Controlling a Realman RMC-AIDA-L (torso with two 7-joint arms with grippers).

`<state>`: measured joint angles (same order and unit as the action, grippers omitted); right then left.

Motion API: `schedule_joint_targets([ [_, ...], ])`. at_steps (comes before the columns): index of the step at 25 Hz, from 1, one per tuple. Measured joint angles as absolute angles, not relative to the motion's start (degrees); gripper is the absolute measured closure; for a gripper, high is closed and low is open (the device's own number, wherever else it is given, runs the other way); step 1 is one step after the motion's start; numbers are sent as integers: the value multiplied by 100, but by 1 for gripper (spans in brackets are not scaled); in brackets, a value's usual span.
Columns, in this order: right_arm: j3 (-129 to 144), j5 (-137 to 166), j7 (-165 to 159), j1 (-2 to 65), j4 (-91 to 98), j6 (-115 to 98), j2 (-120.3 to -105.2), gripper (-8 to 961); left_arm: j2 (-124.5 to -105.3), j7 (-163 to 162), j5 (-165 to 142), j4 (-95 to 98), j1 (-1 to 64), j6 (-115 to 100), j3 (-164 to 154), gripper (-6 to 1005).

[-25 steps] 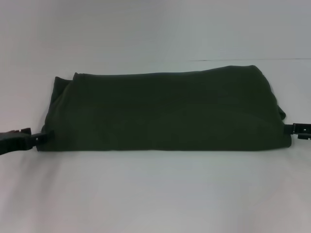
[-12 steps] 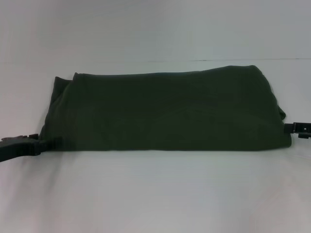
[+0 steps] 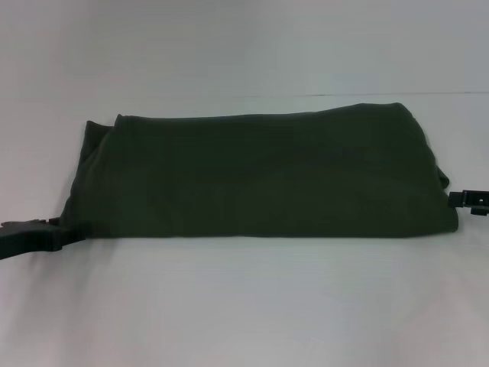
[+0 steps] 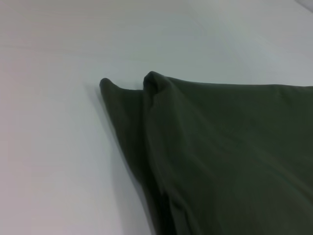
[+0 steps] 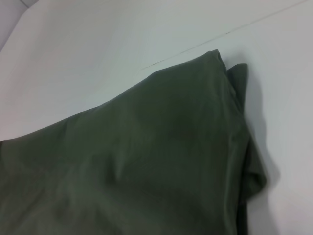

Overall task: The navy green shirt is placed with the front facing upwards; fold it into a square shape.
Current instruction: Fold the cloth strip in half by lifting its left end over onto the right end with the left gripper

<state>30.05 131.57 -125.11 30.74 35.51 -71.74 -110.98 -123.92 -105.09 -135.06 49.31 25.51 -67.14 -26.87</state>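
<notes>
Left pincer (image 3: 61,228): we see it low at the near left corner of the shirt, its tip touching the cloth; we cannot tell whether it pinches the hem or stands spread.
Right pincer (image 3: 456,200): it sits at the near right corner, just against the edge; whether it is open or closed we cannot tell either.
Navy green shirt (image 3: 260,176): it lies on the white bench (image 3: 244,306) as a wide band, long side across our front, with layers stacked at both ends; the lettering is hidden.
Step in hand: we judge the lengthwise fold done, with both arms at the ends of the near edge.
Next move: we think one end must be carried across onto the other to reach a square, keeping the layers from sliding.
Risk: loose layers at the left end may splay.
</notes>
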Motion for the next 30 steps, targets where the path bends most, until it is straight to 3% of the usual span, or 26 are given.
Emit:
schedule_joint_targets([
  [1, 3006, 13154, -12509, 3071, 3551, -7172, -11099, 277, -12392, -10513, -13507, 4948, 2551, -6727, -2671, 221],
  [7, 3005, 13137, -12498, 3067, 3551, -7155, -11099, 277, -12392, -10519, -13509, 5000, 2550, -6751, -2692, 447],
  [12, 3005, 13138, -12497, 3067, 3551, -7153, -11099, 278, -12382, -10521, -13518, 5001, 2547, -6732, -2696, 684],
  [15, 3005, 13142, -12497, 3064, 3551, -7152, -11099, 278, -12376, -10522, -13518, 5001, 2541, -6721, -2698, 887],
  [26, 3045, 13161, -12497, 3030, 3551, -7154, -11099, 284, -12375, -10518, -13517, 5017, 2540, -6711, -2699, 1001],
  [30, 3048, 13164, -12487, 3041, 3551, -7154, -11139, 287, -12375, -10502, -13517, 5019, 2540, -6713, -2698, 1001],
])
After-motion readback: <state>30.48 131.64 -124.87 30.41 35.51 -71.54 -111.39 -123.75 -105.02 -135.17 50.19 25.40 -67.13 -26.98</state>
